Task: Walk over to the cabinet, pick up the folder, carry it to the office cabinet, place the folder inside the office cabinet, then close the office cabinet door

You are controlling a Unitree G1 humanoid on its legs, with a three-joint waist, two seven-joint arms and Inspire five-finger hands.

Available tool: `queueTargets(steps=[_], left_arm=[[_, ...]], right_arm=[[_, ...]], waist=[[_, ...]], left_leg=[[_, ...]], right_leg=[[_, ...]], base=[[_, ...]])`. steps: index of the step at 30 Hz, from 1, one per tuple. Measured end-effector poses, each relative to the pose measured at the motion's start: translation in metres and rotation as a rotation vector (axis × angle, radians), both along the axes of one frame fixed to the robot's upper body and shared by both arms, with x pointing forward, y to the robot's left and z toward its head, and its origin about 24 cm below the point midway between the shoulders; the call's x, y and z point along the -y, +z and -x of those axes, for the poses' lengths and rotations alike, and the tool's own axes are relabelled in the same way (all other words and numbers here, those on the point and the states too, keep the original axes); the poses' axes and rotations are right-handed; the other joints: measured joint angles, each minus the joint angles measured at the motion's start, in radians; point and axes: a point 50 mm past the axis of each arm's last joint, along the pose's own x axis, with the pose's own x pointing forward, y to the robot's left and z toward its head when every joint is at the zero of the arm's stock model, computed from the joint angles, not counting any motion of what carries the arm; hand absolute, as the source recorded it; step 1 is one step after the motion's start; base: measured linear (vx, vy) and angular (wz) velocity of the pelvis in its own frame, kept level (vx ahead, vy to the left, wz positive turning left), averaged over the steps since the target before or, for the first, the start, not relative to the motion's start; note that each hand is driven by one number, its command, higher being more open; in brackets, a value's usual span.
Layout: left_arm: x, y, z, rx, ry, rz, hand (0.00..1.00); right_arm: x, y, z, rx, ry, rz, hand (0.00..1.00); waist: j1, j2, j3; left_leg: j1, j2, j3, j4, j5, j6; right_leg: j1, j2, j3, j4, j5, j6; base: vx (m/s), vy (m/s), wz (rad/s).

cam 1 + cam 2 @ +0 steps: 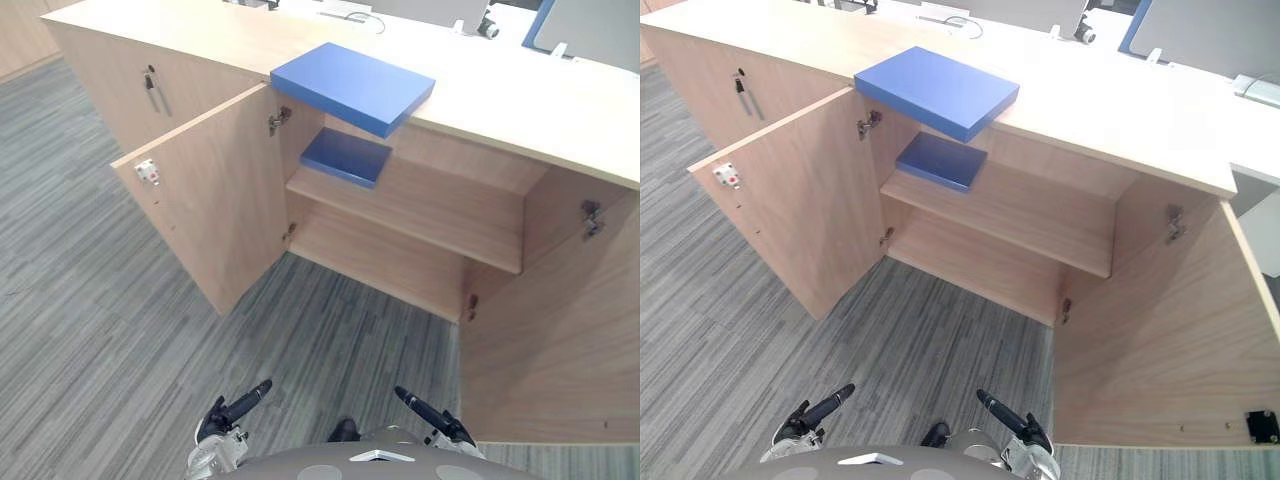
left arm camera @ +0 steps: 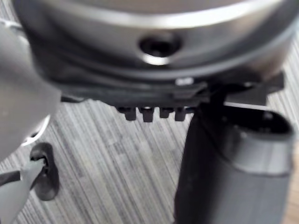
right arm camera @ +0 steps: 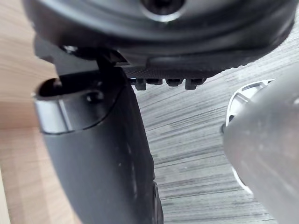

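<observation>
Atop the open cabinet [image 1: 520, 100] a blue folder [image 1: 352, 86] overhangs the edge

Count: 2 blue folders: top folder [image 1: 352, 87], shelf folder [image 1: 345, 156]. 1 office cabinet [image 1: 560, 105], 2 open doors: left door [image 1: 205, 200], right door [image 1: 560, 330]. 1 inner shelf [image 1: 430, 205]. 2 robot hands: left hand [image 1: 235, 408], right hand [image 1: 430, 412].

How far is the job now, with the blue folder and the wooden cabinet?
Done: the approach; the light wooden cabinet is close, its doors open. In hand: nothing; left hand and right hand are open. Left: the flat blue folder lies on top, another blue folder on the shelf; doors need closing.
</observation>
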Motion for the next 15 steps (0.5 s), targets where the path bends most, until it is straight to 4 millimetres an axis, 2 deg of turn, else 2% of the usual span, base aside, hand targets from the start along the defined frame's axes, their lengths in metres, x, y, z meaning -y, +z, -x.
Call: queueTargets(steps=[2,3,4,5,6,7,10,11,12,13,14,15], left_arm=[[-0.005,0.001,0.007,0.002,0.051,-0.012,1.0],[-0.01,0.002,0.009,0.019,0.078,-0.026,1.0],[-0.012,0.003,0.01,0.021,0.084,-0.032,1.0],[-0.014,0.003,0.009,0.026,0.096,-0.032,1.0],[-0.014,0.003,0.009,0.026,0.095,-0.034,1.0],[-0.015,0.003,0.009,0.02,0.087,-0.038,1.0],[-0.011,0.001,0.011,0.0,0.08,-0.023,1.0],[-0.013,0.002,0.008,0.006,0.078,-0.03,1.0],[-0.012,0.003,0.007,0.012,0.068,-0.034,1.0],[-0.01,0.002,0.006,0.01,0.054,-0.032,1.0],[-0.009,0.002,0.005,0.011,0.045,-0.032,1.0],[-0.005,0.001,0.008,-0.003,0.024,-0.026,1.0]], right_arm=[[0.0,0.0,0.0,0.004,0.001,-0.004,1.0],[0.006,0.001,0.001,0.004,-0.002,0.009,1.0],[0.011,0.0,0.002,-0.007,-0.005,0.016,1.0],[0.013,-0.001,0.005,-0.031,-0.005,0.018,1.0],[0.013,-0.002,0.006,-0.043,-0.004,0.017,1.0],[0.012,-0.004,0.006,-0.064,0.001,0.009,1.0],[0.008,-0.005,-0.001,-0.089,0.023,-0.01,1.0],[0.007,-0.005,-0.003,-0.085,0.024,-0.01,1.0],[0.007,-0.004,-0.008,-0.076,0.029,-0.01,1.0],[0.007,-0.003,-0.012,-0.068,0.035,-0.008,1.0],[0.008,-0.003,-0.014,-0.062,0.04,-0.004,1.0],[0.014,-0.002,-0.014,-0.059,0.041,0.009,1.0]], waist=[[0.008,0.016,-0.001],[0.021,0.044,-0.003],[0.032,0.057,-0.001],[0.04,0.069,-0.001],[0.041,0.071,0.002],[0.047,0.06,0.001],[0.054,0.038,0.034],[0.059,0.034,0.048],[0.061,0.031,0.064],[0.061,0.033,0.07],[0.063,0.039,0.071],[0.062,0.065,0.07]], left_leg=[[-0.062,0.095,-0.025,0.268,-0.023,0.026],[-0.124,0.178,-0.06,0.494,0.01,0.091],[-0.169,0.227,-0.092,0.634,0.032,0.127],[-0.22,0.248,-0.127,0.767,0.031,0.128],[-0.247,0.242,-0.142,0.807,0.027,0.123],[-0.296,0.221,-0.162,0.833,0.008,0.117],[-0.4,0.129,-0.194,0.72,-0.047,0.1],[-0.419,0.081,-0.216,0.63,-0.053,0.091],[-0.441,0.005,-0.274,0.493,-0.059,0.08],[-0.457,-0.047,-0.326,0.388,-0.055,0.073],[-0.464,-0.09,-0.367,0.276,-0.029,0.055],[-0.462,-0.122,-0.412,0.129,0.07,0.057]], right_leg=[[0.049,0.047,0.043,-0.039,0.001,0.001],[0.09,0.088,0.083,-0.064,-0.002,-0.004],[0.117,0.107,0.117,-0.073,-0.008,-0.013],[0.147,0.116,0.161,-0.079,-0.017,-0.026],[0.159,0.112,0.182,-0.082,-0.021,-0.034],[0.173,0.097,0.212,-0.083,-0.018,-0.037],[0.213,0.049,0.292,-0.087,-0.007,-0.021],[0.221,0.03,0.309,-0.087,-0.007,-0.02],[0.229,0.004,0.33,-0.088,-0.006,-0.019],[0.232,-0.013,0.343,-0.089,-0.007,-0.005],[0.239,-0.025,0.353,-0.096,-0.009,0.02],[0.253,-0.026,0.363,-0.097,-0.022,0.06]], base=[[0.17,-0.088,-0.72],[0.19,-0.04,-0.93],[0.24,0.031,-1.12],[0.21,0.089,-0.91],[0.21,0.133,-0.98],[0.22,0.148,-0.97],[0.27,0.172,-0.84],[0.32,0.24,-0.63],[0.3,0.261,-0.59],[0.28,0.278,-0.57],[0.29,0.311,-0.46],[0.3,0.328,-0.34]])
